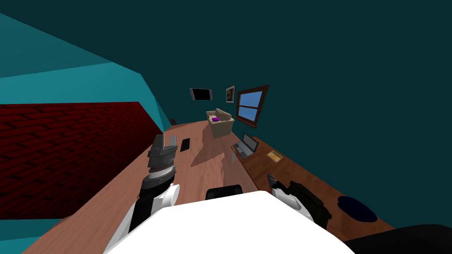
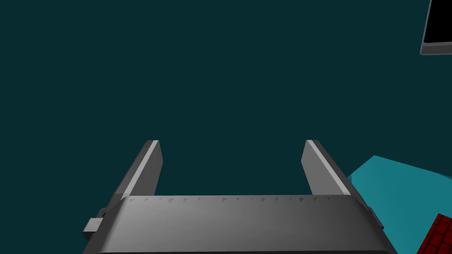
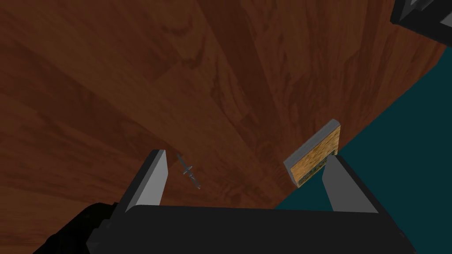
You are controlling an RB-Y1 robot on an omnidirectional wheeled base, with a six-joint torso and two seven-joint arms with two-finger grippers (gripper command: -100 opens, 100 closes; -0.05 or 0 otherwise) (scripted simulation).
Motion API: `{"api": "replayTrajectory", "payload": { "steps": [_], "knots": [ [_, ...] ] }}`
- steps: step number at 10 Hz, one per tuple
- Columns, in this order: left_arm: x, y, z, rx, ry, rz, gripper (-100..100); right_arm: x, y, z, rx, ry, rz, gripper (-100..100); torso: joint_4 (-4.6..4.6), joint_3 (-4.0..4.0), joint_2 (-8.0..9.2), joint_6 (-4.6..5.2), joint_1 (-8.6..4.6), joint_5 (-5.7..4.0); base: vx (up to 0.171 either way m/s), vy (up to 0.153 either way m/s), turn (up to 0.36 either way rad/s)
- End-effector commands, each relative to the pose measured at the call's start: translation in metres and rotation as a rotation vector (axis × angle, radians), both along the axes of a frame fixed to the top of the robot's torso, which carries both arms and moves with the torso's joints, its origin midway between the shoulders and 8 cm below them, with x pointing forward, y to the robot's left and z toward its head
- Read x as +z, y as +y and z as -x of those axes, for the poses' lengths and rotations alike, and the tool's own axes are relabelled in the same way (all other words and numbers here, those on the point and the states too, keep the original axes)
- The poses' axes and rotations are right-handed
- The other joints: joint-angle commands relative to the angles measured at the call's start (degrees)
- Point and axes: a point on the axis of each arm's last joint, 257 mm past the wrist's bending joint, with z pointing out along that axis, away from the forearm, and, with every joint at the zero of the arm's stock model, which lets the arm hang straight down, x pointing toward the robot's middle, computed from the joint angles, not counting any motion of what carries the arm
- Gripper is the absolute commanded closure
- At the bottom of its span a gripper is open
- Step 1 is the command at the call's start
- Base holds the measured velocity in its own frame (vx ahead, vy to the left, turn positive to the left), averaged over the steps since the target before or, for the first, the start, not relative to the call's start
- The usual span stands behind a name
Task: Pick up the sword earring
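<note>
While the right gripper [image 3: 246, 155] hangs low over the table [image 3: 110, 79], its fingers [image 3: 150, 181] stand wide apart with nothing between the pads. The sword earring [image 3: 189, 171] lies flat on the dark wood inside that gap, but just beside one finger, well off centre and slanted across the opening.

My read of the step: approach and alignment, with the grasp not yet made. Next move as I see it:
- slide the hand sideways until the earring sits mid-gap
- maybe roll the wrist so the blades close across its thin length
- drop until the tips are nearly on the wood, then close

It's a thin, flat piece, so tips that close too high would likely miss it.

Clearance: a small block [image 3: 314, 154] sits right by the other finger, near the table edge, where the dark teal wall [image 3: 397, 154] begins. Room on that side is tight. The earring side has a dark, bulky object by the finger. The laptop [image 1: 246, 145] is further along the table, well apart.

The left gripper [image 2: 231, 145] is also open and empty, raised away from the table.
</note>
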Motion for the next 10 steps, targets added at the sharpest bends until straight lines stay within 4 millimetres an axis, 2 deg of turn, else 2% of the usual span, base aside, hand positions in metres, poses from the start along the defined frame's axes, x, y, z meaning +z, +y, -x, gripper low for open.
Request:
{"api": "replayTrajectory", "payload": {
  "steps": [1,2,3,4,5,6,7,8,10],
  "knots": [
    [0.000,0.000,0.000,0.000,0.000,0.000,0,-0.013,-0.011,0.023,-0.038,0.069,-0.023,-100,0.00,0.00,0.00,0.00,0.00,0.00,0.052,-0.008,0.190],
    [0.000,0.000,0.000,0.000,0.000,0.000,0,-0.016,-0.011,0.028,-0.043,0.082,-0.028,-100,0.00,0.00,-0.02,-0.03,-0.01,0.00,0.045,-0.016,0.105],
    [0.000,0.000,0.000,0.000,0.000,0.000,0,-0.027,-0.017,0.047,-0.074,0.131,-0.044,-100,0.00,0.00,0.00,0.00,-0.02,0.00,0.051,-0.020,0.202],
    [0.000,0.000,0.000,0.000,0.000,0.000,0,-0.029,-0.015,0.050,-0.077,0.143,-0.050,-100,0.01,0.00,-0.01,-0.03,-0.03,0.00,0.046,-0.024,0.094],
    [0.000,0.000,0.000,0.000,0.000,0.000,0,-0.038,-0.019,0.067,-0.108,0.195,-0.071,-100,0.00,0.00,0.00,0.01,-0.03,-0.01,0.043,-0.019,0.136],
    [0.000,0.000,0.000,0.000,0.000,0.000,0,-0.039,-0.019,0.071,-0.110,0.202,-0.073,-100,0.01,0.01,0.02,-0.01,-0.02,0.00,0.035,-0.025,0.093],
    [0.000,0.000,0.000,0.000,0.000,0.000,0,-0.045,-0.022,0.084,-0.138,0.244,-0.092,-100,0.01,0.02,0.04,0.00,-0.04,-0.01,0.038,-0.034,0.153],
    [0.000,0.000,0.000,0.000,0.000,0.000,0,-0.047,-0.022,0.088,-0.141,0.251,-0.094,-100,0.02,0.02,0.03,-0.01,-0.07,-0.01,0.036,-0.031,0.097],
    [0.000,0.000,0.000,0.000,0.000,0.000,0,-0.055,-0.023,0.110,-0.174,0.307,-0.118,-100,0.01,0.00,0.00,-0.01,-0.07,-0.01,0.040,-0.030,0.096]
  ]
}}
